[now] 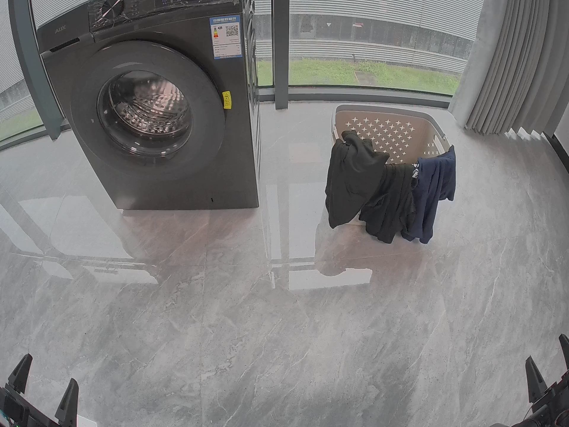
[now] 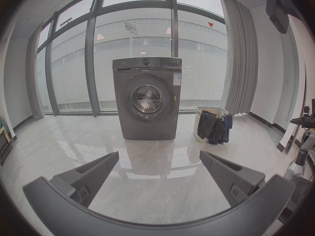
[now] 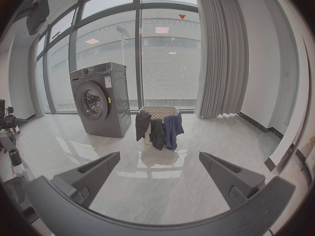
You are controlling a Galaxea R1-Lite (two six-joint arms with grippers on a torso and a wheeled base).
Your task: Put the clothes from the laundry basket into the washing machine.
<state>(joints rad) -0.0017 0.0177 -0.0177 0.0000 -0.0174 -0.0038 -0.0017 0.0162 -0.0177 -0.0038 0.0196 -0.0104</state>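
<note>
We look down across a grey marble floor (image 1: 284, 327). Three clothes hang side by side over the near rim of a beige laundry basket (image 1: 391, 127). A black garment (image 1: 352, 176) is on the left, a charcoal garment (image 1: 389, 206) in the middle and a navy garment (image 1: 434, 194) on the right. Each drapes with its long axis vertical and its lower end pointing down at the floor. The charcoal and navy ones reach almost to the floor.

The basket stands by the window (image 1: 367, 42), to the right of a dark grey washing machine (image 1: 151, 108) whose round door faces us. A grey curtain (image 1: 521, 54) hangs to the right of the basket.

Our left gripper (image 1: 49, 369) and right gripper (image 1: 546, 349) sit low at the near corners. Both have their fingers spread wide over bare floor. The clothes lie well apart from both, far ahead across the floor and more toward the right gripper's side.
</note>
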